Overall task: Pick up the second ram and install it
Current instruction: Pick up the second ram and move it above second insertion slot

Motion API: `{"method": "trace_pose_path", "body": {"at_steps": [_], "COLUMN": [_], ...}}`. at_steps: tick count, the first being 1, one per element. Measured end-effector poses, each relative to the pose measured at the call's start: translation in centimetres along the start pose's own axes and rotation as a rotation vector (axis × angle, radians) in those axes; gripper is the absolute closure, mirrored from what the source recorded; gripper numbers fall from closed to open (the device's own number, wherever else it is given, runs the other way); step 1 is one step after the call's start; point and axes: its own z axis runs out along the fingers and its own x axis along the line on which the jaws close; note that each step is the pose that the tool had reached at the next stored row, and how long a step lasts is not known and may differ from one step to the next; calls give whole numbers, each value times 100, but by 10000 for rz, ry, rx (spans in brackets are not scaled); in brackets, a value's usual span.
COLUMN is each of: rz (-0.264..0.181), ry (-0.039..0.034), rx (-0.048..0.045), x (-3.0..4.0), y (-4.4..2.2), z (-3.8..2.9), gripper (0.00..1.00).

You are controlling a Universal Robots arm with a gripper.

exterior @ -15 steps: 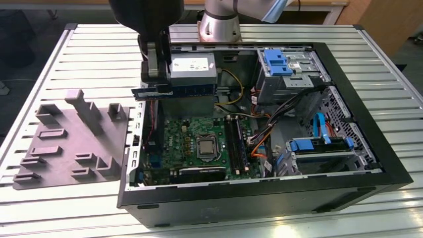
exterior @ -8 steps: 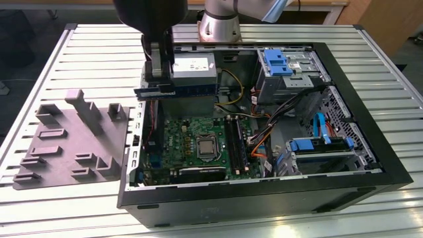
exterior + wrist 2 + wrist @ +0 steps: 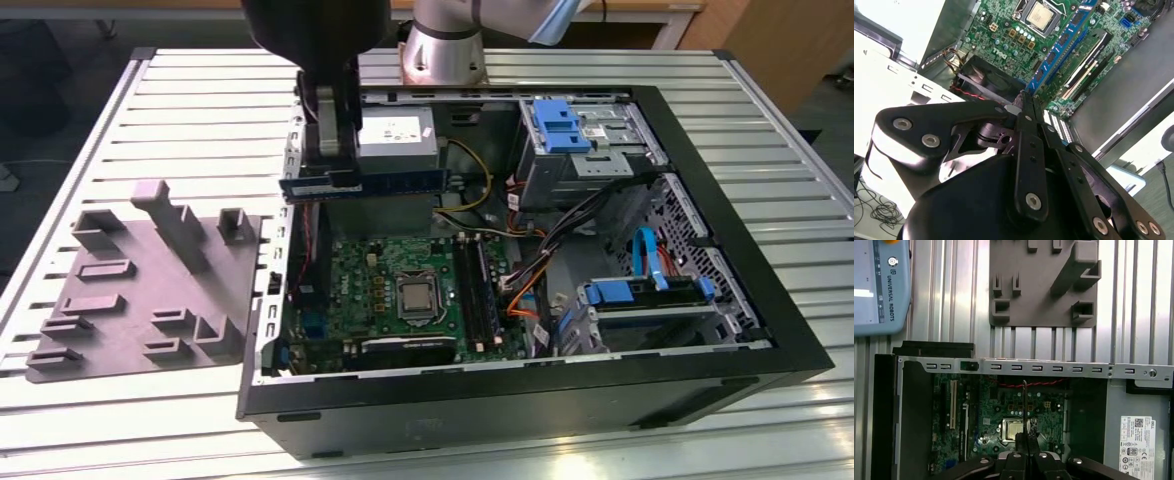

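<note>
The second ram [image 3: 380, 185] is a long, slim, dark stick held level above the open computer case [image 3: 747, 330], over the back left part of the motherboard [image 3: 387, 275]. My gripper [image 3: 342, 178] is shut on it near its middle, a little to the exterior view's left. In the second wrist view the gripper [image 3: 1024, 106] clamps the stick, and the ram [image 3: 1059, 47] runs away from the fingertips over the board. The first wrist view shows the ram [image 3: 1024, 405] edge-on as a thin line rising from the gripper [image 3: 1026, 444]. The memory slots [image 3: 477, 290] lie to the right of the processor [image 3: 418, 297].
A grey moulded fixture plate [image 3: 134, 290] lies on the slatted table on the exterior view's left of the case. Inside the case are a power supply [image 3: 394, 130], blue drive brackets [image 3: 561, 125] and cable bundles [image 3: 534, 260]. A teach pendant [image 3: 879, 285] rests beside the plate.
</note>
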Motion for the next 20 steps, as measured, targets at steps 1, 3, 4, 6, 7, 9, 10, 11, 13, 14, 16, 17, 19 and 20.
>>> {"method": "trace_pose_path", "body": {"at_steps": [1,3,4,6,7,9,10,11,13,14,16,17,19,20], "rz": [0,0,0,0,0,0,-1,0,0,0,-1,0,0,-1], "ry": [0,1,0,0,0,0,0,0,0,-1,1,0,0,0], "rx": [0,0,0,0,0,0,0,0,0,1,0,0,0,0], "x": [0,0,0,-1,-1,-2,-2,-2,-2,-2,-2,-2,-3,-3], "y": [-8,-23,-30,-44,-51,-65,-71,-78,-90,-94,-104,-109,-119,-123], "z": [1,3,4,6,7,8,9,10,11,12,13,14,15,15], "gripper": [89,89,89,89,89,89,89,89,89,89,89,89,89,89]}}
